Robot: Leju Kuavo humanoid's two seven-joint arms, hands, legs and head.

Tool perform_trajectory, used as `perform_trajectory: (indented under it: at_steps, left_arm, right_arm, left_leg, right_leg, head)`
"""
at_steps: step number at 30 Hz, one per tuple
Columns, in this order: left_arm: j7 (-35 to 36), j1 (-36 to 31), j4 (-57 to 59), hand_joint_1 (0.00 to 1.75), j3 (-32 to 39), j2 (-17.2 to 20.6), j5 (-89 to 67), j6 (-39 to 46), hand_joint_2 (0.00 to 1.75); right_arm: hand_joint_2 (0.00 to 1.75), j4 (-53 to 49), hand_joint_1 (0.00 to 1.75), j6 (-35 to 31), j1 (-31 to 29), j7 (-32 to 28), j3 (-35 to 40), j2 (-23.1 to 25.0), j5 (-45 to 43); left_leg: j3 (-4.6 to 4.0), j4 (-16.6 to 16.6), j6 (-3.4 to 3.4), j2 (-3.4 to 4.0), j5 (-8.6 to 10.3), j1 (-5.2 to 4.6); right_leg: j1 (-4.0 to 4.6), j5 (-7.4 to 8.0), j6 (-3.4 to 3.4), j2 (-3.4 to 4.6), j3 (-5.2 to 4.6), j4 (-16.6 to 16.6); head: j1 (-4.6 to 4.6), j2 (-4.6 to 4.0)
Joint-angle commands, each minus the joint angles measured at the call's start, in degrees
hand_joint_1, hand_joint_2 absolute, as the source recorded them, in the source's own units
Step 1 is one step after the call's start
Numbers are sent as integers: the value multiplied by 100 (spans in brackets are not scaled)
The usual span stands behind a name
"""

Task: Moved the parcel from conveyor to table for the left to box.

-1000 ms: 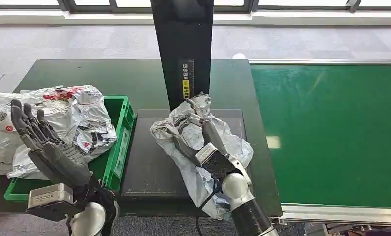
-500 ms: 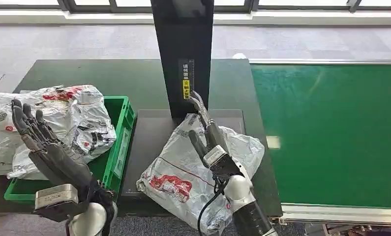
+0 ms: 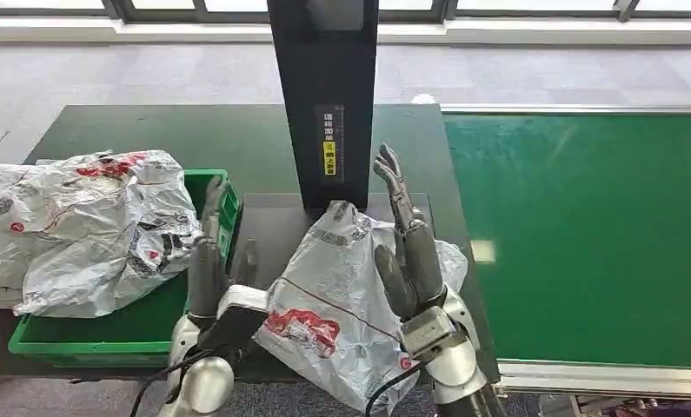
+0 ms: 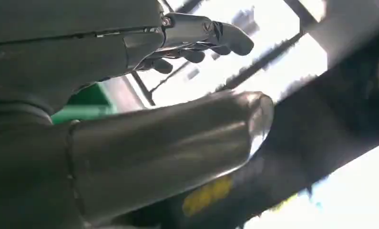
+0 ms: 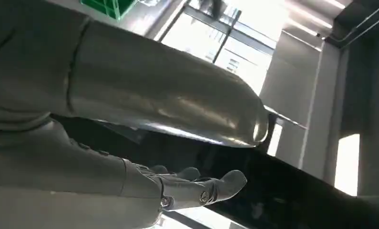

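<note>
Parcel (image 3: 342,300) lies on the table (image 3: 263,252), flanked by the empty, spread right hand (image 3: 407,252) and left hand (image 3: 215,261); the left should grip its near edge firmly before lifting toward the green crate (image 3: 207,278).

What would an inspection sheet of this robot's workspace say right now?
Surface: dark table with a black mat.
Job's things: white parcel lying on the mat; green bin holding bagged parcels.
Clutter: nothing seen.
Hands: left hand beside the parcel, right hand at its other side, fingers apart, holding nothing.
Cables: black cable at the right wrist.
Surroundings: green conveyor, black post, windows.
</note>
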Motion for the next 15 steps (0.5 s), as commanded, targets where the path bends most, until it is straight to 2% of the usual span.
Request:
perform_trajectory:
  at_steps: [1, 3, 5, 11, 15]
  left_arm:
    - [325, -644, 1784, 0, -196, 303, -967, -695, 175]
    - [983, -867, 2468, 0, -198, 335, -2120, -280, 175]
    - [1425, -1029, 3129, 0, -350, 304, -3063, -340, 175]
    - [1781, -1090, 4212, 0, -451, 408, -3718, -709, 175]
    - [1781, -1090, 4212, 0, -451, 408, -3718, -709, 175]
  right_arm:
    - [0, -2147, 0, -953, 673, 35, 947, -1496, 155]
    - [0, -2415, 0, -1200, 724, 35, 951, -1738, -2]
    - [0, -2522, 0, -1401, 703, 35, 1015, -1926, 9]
    - [0, -2824, 0, -1737, 720, 35, 1138, -2284, -263]
    - [0, -2824, 0, -1737, 720, 35, 1138, -2284, -263]
  left_leg:
    - [10, -8, 7, -15, -3, 0]
    - [13, -12, 4, -11, -3, 0]
    - [14, -15, 6, -27, 0, -6]
    - [20, -14, 6, -3, -6, -8]
    - [13, -8, 3, 5, -8, -5]
  right_leg:
    - [0, -6, 1, -22, 18, -11]
    - [1, -3, 1, -14, 16, -16]
    - [-3, -6, 3, -32, 23, -18]
    - [-5, -3, 3, -9, 22, -16]
    - [-1, -3, 1, -1, 13, -10]
  head:
    - [0, 0]
    - [0, 2]
    - [0, 0]
    - [0, 2]
    - [0, 0]
